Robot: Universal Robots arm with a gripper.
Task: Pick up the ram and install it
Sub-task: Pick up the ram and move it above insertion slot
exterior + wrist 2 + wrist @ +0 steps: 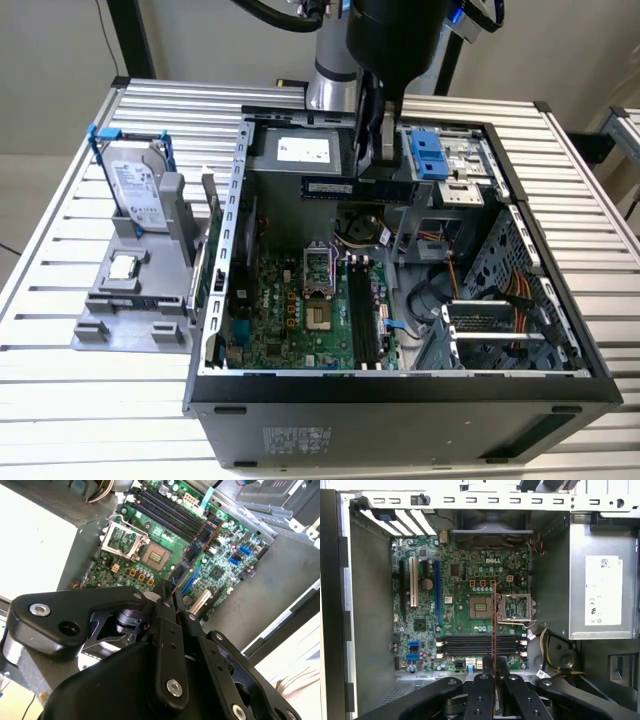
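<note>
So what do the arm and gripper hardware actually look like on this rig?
The arm has a silver-grey cylindrical link next to a bulky glossy black housing, with thick black cables looping off beside it. The gripper is all black: flat bar linkages with rounded ends, pinned by silver screw heads, narrowing to two slim fingers.
</note>
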